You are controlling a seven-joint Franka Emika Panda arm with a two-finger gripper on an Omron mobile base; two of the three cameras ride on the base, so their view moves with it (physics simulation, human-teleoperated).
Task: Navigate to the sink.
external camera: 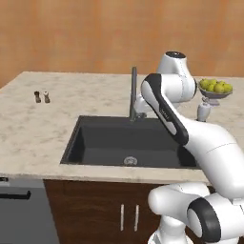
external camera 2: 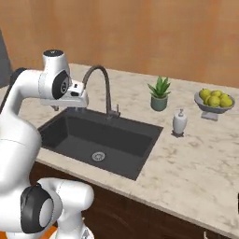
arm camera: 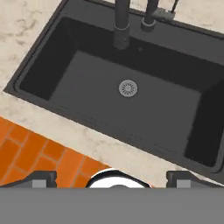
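Note:
The sink [external camera: 102, 138] is a big matte black basin set in the marble counter, straight ahead of the base. A round silver drain [external camera: 130, 160] sits in its floor, and a tall dark gooseneck faucet [external camera: 133, 90] rises at its back rim. From the right, the sink [external camera 2: 79, 133] and faucet [external camera 2: 101, 77] lie just beyond my folded arm. My gripper [arm camera: 113, 178] hangs above the near edge of the basin [arm camera: 92, 100], looking down at the drain [arm camera: 127, 88]. It is open, with its tips wide apart and nothing between them.
A bowl of yellow-green fruit [external camera 2: 214, 100], a white soap dispenser [external camera 2: 179, 122] and a small potted plant [external camera 2: 159, 93] stand on the counter right of the sink. Two small shakers [external camera: 42, 96] stand on its left. A dishwasher front [external camera: 19, 209] lies lower left, with orange tile floor [arm camera: 35, 148] below the counter edge.

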